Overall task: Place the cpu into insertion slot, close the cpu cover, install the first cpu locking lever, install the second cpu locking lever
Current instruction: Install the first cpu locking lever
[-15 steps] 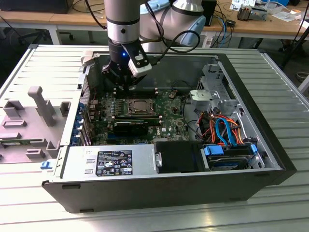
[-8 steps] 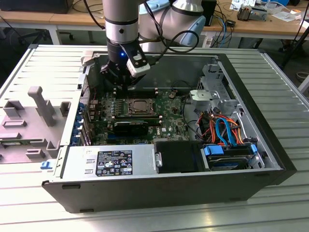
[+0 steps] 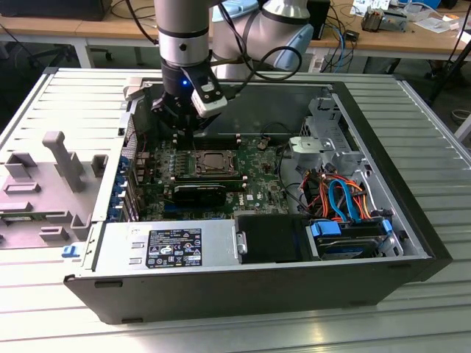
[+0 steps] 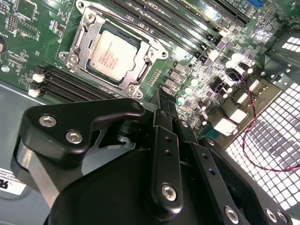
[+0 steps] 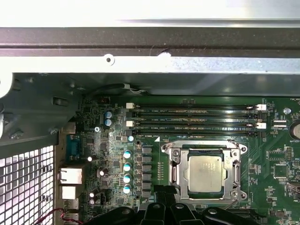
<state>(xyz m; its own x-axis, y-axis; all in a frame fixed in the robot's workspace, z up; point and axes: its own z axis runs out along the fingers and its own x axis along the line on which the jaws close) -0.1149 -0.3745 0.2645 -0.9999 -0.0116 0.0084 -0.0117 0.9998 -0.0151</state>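
Your cpu point(image 5: 205, 172) sits in the insertion slot point(image 4: 79, 35) on the green board point(image 5: 276, 159), with the cpu cover point(image 5: 175, 165) seemingly down around it (the hinge side is hard to read). Memory slots point(image 5: 194, 118) run just beside it. The gripper point(image 4: 166, 117) hovers near the socket holding nothing, fingers together; its tips are partly cut off.

One chip point(image 5: 205, 173) sits in one socket point(image 5: 174, 169) under one cover frame point(image 5: 236, 174); four long memory slots point(image 5: 197, 111) lie beside it, and one pincer point(image 5: 164, 202).
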